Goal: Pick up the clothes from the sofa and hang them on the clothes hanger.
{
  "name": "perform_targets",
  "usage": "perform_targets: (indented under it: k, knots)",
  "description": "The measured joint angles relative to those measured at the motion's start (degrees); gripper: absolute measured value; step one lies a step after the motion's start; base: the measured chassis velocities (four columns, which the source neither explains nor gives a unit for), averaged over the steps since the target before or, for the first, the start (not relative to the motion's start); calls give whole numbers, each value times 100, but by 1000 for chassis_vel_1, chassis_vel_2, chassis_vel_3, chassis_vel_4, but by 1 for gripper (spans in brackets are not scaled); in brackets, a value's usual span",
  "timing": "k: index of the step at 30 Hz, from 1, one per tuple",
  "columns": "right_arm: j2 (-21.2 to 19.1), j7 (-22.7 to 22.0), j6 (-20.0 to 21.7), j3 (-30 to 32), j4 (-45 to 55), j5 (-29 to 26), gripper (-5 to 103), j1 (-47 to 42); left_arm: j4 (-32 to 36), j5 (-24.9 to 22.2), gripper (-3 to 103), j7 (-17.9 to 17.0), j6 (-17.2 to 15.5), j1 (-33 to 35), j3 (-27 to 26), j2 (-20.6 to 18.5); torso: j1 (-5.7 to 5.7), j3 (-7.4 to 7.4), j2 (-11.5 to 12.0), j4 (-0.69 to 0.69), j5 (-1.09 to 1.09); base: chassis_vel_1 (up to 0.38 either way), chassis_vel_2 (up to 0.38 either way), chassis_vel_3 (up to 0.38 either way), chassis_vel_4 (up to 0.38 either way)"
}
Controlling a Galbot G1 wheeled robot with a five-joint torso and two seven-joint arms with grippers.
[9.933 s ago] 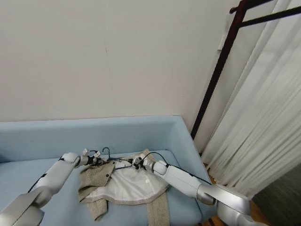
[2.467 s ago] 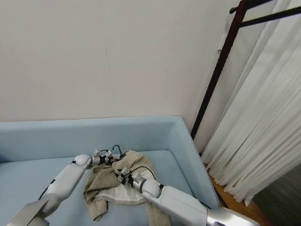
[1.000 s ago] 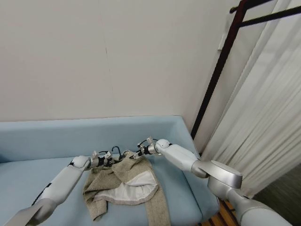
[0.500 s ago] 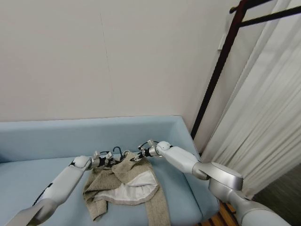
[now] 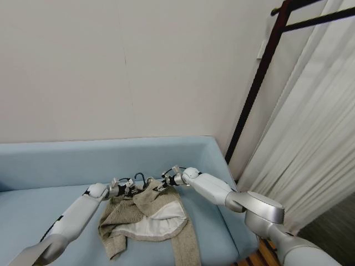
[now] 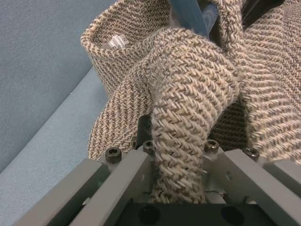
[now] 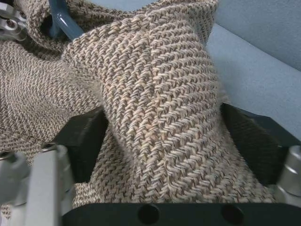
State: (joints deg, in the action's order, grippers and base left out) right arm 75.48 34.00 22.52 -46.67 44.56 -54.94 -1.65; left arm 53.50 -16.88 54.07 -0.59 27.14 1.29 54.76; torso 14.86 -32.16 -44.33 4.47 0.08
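Note:
A beige knit cardigan (image 5: 145, 213) with a white lining lies bunched on the light blue sofa (image 5: 66, 160). At its collar a dark hanger hook (image 5: 138, 177) sticks up. My left gripper (image 5: 126, 187) is at the collar's left side, shut on a thick roll of the knit (image 6: 188, 70). My right gripper (image 5: 164, 182) is at the collar's right side, with a fold of the knit (image 7: 155, 70) filling the gap between its black pads (image 7: 84, 141). A blue part of the hanger (image 6: 187, 14) shows inside the collar, and the hanger (image 7: 59, 19) appears again in the right wrist view.
A dark clothes rack (image 5: 260, 77) stands to the right, beyond the sofa's arm (image 5: 219, 172). White curtains (image 5: 310, 138) hang behind it. A plain wall (image 5: 111, 66) backs the sofa. Bare seat cushion lies to the left of the cardigan.
The right arm swung from the middle of the cardigan to the collar's right side and then edged slightly left. The left gripper has stayed at the collar, and the cardigan is bunched up more.

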Motion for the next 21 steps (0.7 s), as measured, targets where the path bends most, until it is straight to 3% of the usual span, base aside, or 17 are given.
perform_targets:
  k: [3, 5, 9, 12, 18, 19, 21]
  knots:
    - [-45, -6, -3, -42, 112, 20, 61, -29, 1, 1, 8, 0, 0, -9, 10, 5, 0, 0, -1, 0, 0, 0, 0, 0, 0]
    - [-56, -7, -5, -56, 143, 30, 61, -37, 2, 2, 8, 2, 0, -11, 11, 8, 0, 0, -1, 0, 0, 0, 0, 0, 0]
    - [-77, -7, -28, -85, 206, 77, 39, -58, 11, 3, 8, 9, 5, -14, 13, 5, 0, 0, -1, 0, 0, 0, 0, 0, 0]
    - [-81, 38, -71, -89, 225, 126, 29, -59, 28, 2, 8, -1, 27, -2, 11, -14, 0, 0, -1, 0, 0, 0, 0, 0, 0]
    - [-133, 119, -179, -92, 257, 250, 23, -60, 60, -7, 5, -37, 81, 11, -1, -32, 0, 0, -1, -1, 0, 0, 0, 0, 0]
    - [-169, 123, -182, -93, 252, 288, 23, -59, 62, -8, 10, -60, 90, 10, -5, -47, 0, 0, -1, -1, 0, 0, 0, 0, 0]
    - [-189, 130, -187, -94, 244, 311, 23, -58, 62, -8, 10, -82, 100, 10, -7, -50, 0, 0, -1, -1, 1, 0, 0, 0, 0]
